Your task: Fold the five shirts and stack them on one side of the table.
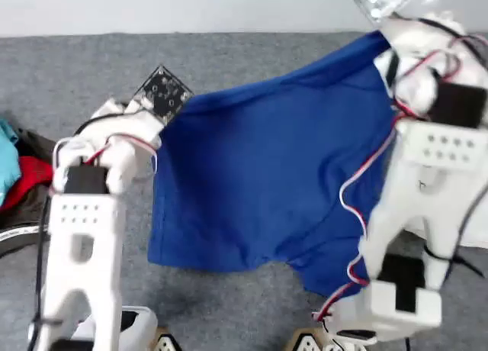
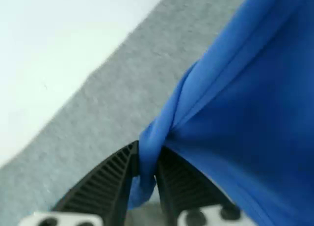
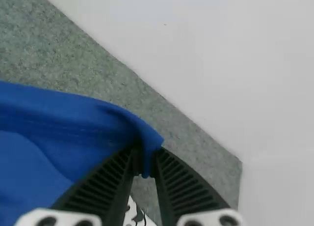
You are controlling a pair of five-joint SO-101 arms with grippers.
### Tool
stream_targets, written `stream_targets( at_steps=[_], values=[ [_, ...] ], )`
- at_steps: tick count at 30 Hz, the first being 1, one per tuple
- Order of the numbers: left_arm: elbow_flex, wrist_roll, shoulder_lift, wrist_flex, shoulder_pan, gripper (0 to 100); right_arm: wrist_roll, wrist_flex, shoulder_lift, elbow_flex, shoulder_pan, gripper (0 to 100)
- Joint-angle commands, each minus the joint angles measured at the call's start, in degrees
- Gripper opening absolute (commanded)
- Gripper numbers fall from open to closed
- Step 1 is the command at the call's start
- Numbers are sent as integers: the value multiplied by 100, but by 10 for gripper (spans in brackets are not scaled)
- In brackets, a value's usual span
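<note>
High view has the grey table (image 1: 76, 69) partly covered by the blue shirt (image 1: 267, 168), spread across the middle with its far edge pulled taut between the two arms. So the big worry for me is that stretch. If the arms drift apart or move out of sync, I'd guess the cloth slips out of one grip and that whole side flops down crooked, and there goes the fold. The hem nearest the arms' bases also looks bunched and uneven, so it could drag and crease if the shirt gets swung over. The right arm (image 1: 427, 175) is stretched far out toward the back edge of the table and looks near the end of its reach. The left arm (image 1: 84, 214) is bent up, with its wrist at the shirt's other corner. The pile of other shirts (image 1: 19, 175) sits at the table edge beside the left arm, close enough that a wide swing might snag it. The left fingers (image 2: 105, 179) are clamped on a twisted bit of blue fabric, and the right fingers (image 3: 98, 186) pinch just the tip of a corner, which seems like the weaker hold.
</note>
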Motion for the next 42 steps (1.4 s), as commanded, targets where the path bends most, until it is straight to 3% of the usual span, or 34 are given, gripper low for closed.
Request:
stream_targets(
  at_steps=[1, 8, 13, 17, 22, 31, 34, 42],
  values=[
    [-514, -97, 1160, -914, -255, 14, -53, -743, 418, -26, -13, 10],
    [-2879, -105, 3393, -747, -290, 14, -53, -1895, 1341, -26, -4, 10],
    [-4497, -721, 4440, 519, -167, 14, -44, -2114, 1560, -26, -13, 10],
    [-5358, -1090, 4985, 1732, -149, 15, -9, -1578, 1552, -26, -4, 10],
    [-6026, -1363, 5319, 3288, -105, 15, 264, -163, 1481, -62, 31, 10],
    [-6167, -1943, 5380, 5415, -79, 15, 273, 2536, 734, -53, -4, 12],
    [-5824, -1969, 5275, 5424, -79, 15, 264, 3116, 664, 9, 40, 10],
    [-3934, -2330, 4598, 5424, 290, 15, 281, 3099, -224, 1820, 374, 14]
  ],
)
